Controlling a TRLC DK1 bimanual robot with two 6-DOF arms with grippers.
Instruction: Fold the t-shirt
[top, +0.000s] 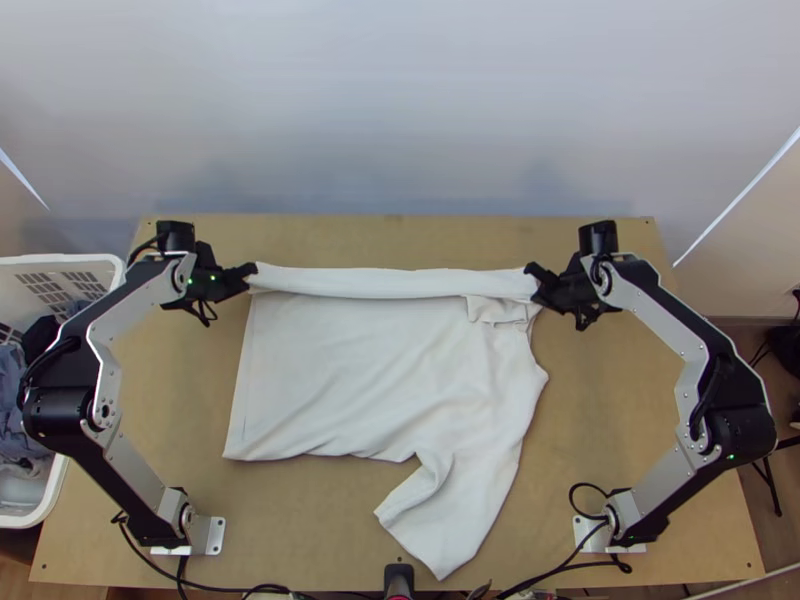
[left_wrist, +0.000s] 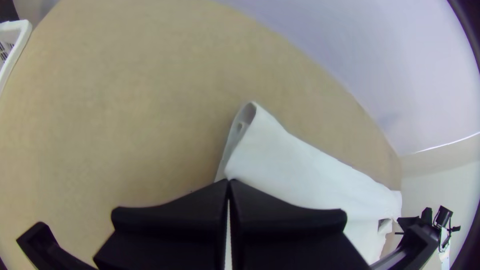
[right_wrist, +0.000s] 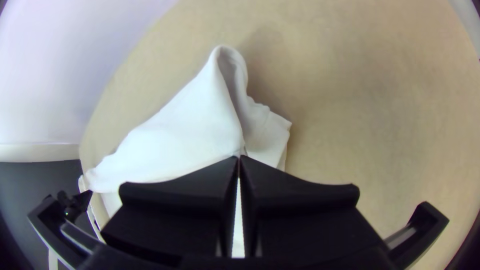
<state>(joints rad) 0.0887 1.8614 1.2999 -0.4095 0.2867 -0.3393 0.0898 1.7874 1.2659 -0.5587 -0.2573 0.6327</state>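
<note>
- Left pincer (top: 250, 270) pinches one end of the folded far edge of the shirt (top: 350, 370).
- Right pincer (top: 534, 274) pinches that edge's other end.
- Shirt lies spread between the pincers and nearside of them.

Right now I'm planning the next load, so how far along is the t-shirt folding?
Early on. Done: the t-shirt's far side is turned over in a narrow strip. In hand: the left gripper and right gripper are shut on that strip's two ends. Left: the near sleeve sticks out toward the table's near edge, and the body lies spread wide.
</note>
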